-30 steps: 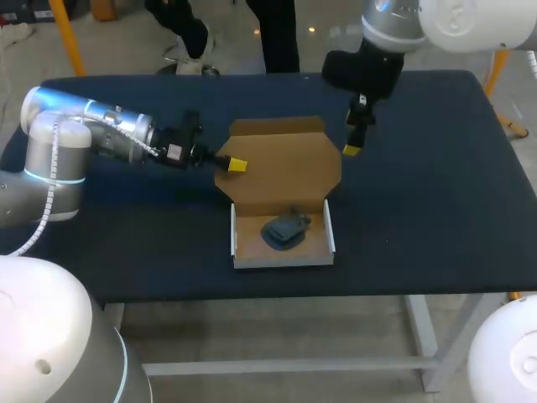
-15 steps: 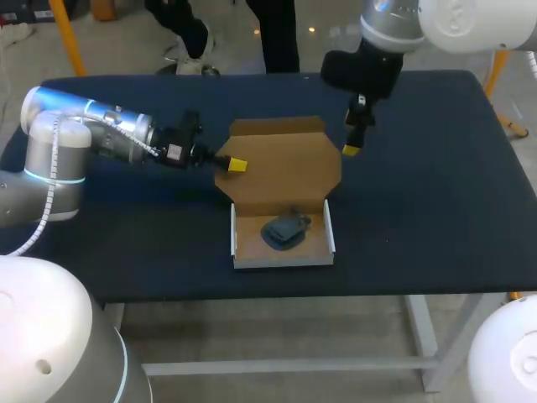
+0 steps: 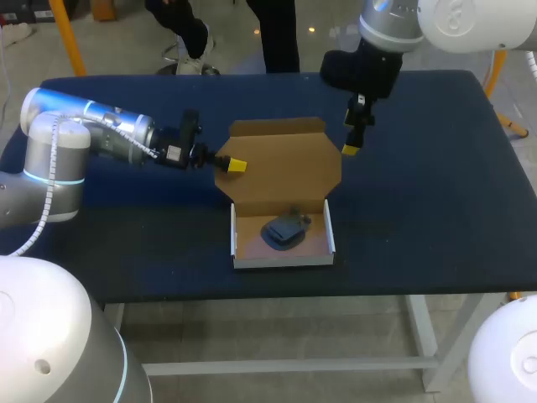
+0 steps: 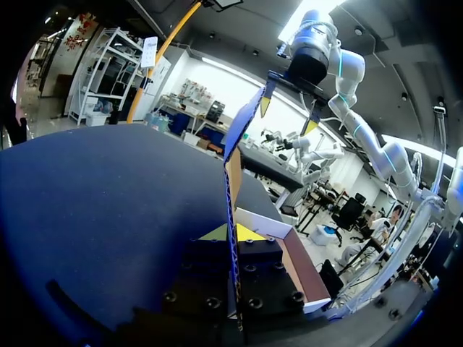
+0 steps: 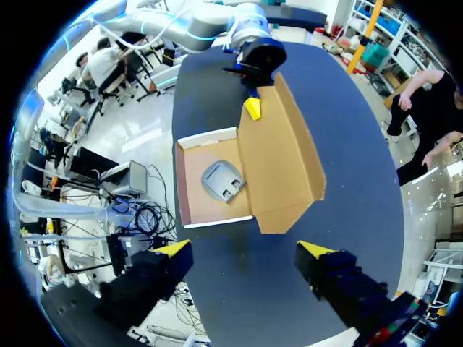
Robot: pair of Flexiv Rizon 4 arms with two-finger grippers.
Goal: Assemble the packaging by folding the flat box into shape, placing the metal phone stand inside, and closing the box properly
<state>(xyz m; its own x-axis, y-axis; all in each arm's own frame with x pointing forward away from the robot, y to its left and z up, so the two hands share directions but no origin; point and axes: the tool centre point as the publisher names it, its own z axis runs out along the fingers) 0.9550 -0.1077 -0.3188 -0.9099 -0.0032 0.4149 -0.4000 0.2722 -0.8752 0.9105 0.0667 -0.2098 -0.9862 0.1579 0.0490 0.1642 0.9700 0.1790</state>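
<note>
From above, the box (image 3: 283, 252) sits near the middle of the dark table (image 3: 436, 193), its shallow white-walled tray open and its brown lid (image 3: 285, 164) standing up behind it. The grey phone stand (image 3: 284, 228) lies inside the tray. My left pincer (image 3: 235, 164) comes in from the side and pinches the lid at its left edge. My right pincer (image 3: 352, 144) hangs just beside the lid's right corner, apart from it. Looking along my left fingers, the lid (image 4: 232, 170) runs edge-on straight out from my left pincer (image 4: 233, 233), one yellow tip pressed to each face of the card. The tray of the box (image 4: 289, 249) lies beside it, and my right pincer (image 4: 289, 116) hangs by the lid's far corner. Looking down from my right wrist, my right pincer (image 5: 244, 251) is spread wide with nothing between the tips. The box (image 5: 189, 181) lies ahead of it with the phone stand (image 5: 223, 181) resting in the tray. The lid (image 5: 282, 152) leans away from the tray, and my left pincer (image 5: 252, 107) grips its far edge.
</note>
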